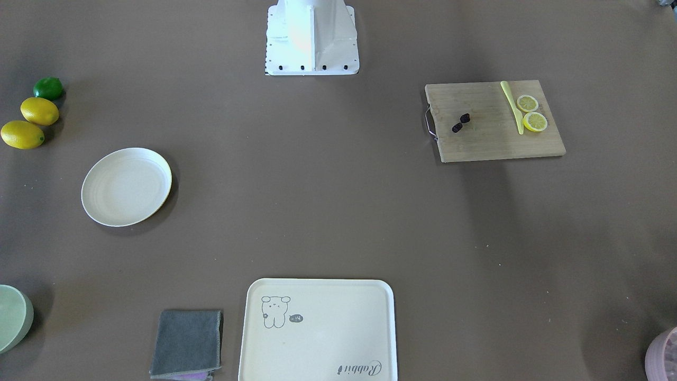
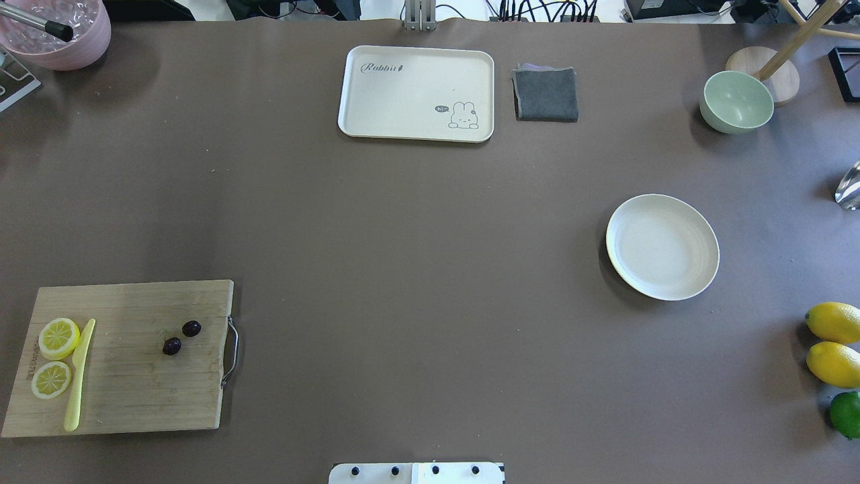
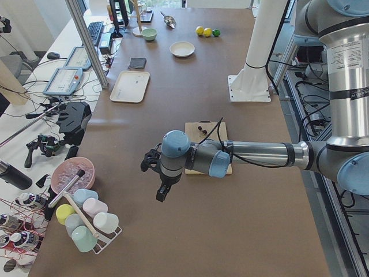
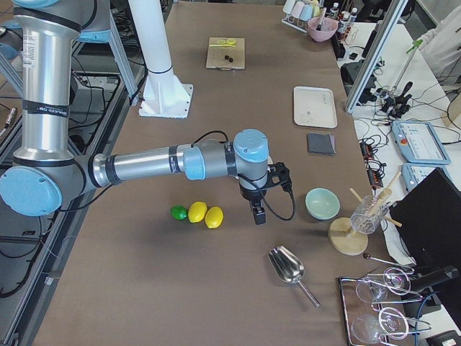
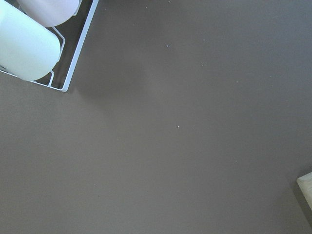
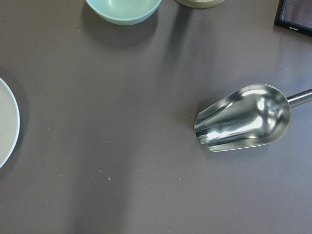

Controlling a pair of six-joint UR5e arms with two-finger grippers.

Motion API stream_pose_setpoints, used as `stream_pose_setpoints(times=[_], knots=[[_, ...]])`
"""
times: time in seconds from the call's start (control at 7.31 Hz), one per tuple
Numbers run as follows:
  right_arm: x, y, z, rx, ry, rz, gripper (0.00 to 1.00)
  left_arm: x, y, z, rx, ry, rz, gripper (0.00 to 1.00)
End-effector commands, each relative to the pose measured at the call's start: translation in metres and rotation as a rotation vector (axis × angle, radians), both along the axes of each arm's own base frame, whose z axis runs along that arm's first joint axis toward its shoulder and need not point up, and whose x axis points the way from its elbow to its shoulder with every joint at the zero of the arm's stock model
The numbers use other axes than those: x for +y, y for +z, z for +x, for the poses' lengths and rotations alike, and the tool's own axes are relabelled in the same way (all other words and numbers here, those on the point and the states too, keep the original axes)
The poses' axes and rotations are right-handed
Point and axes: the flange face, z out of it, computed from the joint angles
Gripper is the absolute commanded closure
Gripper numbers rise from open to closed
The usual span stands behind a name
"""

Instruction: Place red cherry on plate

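The red cherry (image 1: pixel 460 123), two dark fruits on one stem, lies on a wooden cutting board (image 2: pixel 127 376) at my left side of the table; the overhead view has the red cherry (image 2: pixel 181 337) near the board's handle. The cream plate (image 2: pixel 662 247) sits bare on my right side, also plate (image 1: pixel 126 186). Only the side views show the grippers. My left gripper (image 3: pixel 163 193) hangs over bare table beyond the board's outer end, and I cannot tell its state. My right gripper (image 4: pixel 258 213) hangs near the lemons, state also unclear.
Two lemon slices (image 2: pixel 55 356) and a yellow knife (image 2: pixel 78 376) share the board. Whole lemons (image 2: pixel 833 343) and a lime (image 2: pixel 846 413) lie at the right edge. A rabbit tray (image 2: pixel 416 93), grey cloth (image 2: pixel 545 94), green bowl (image 2: pixel 736 102), steel scoop (image 6: pixel 243 118) and cup rack (image 5: pixel 29 39) stand around.
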Motion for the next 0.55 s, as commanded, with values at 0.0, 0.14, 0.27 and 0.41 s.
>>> stream_pose_setpoints(times=[0.0, 0.14, 0.27, 0.41], knots=[[0.001, 0.002, -0.002, -0.005, -0.005, -0.006, 0.00, 0.001, -0.046, 0.051, 0.149, 0.009, -0.036, 0.03], [0.001, 0.002, -0.011, -0.021, -0.022, -0.012, 0.00, 0.010, -0.062, 0.087, 0.183, 0.006, -0.053, 0.03], [0.003, 0.004, -0.014, -0.022, -0.033, -0.013, 0.00, 0.018, -0.073, 0.136, 0.201, 0.015, -0.047, 0.02], [0.002, 0.005, -0.024, -0.022, -0.050, -0.020, 0.00, 0.026, -0.081, 0.177, 0.205, 0.028, -0.014, 0.02]])
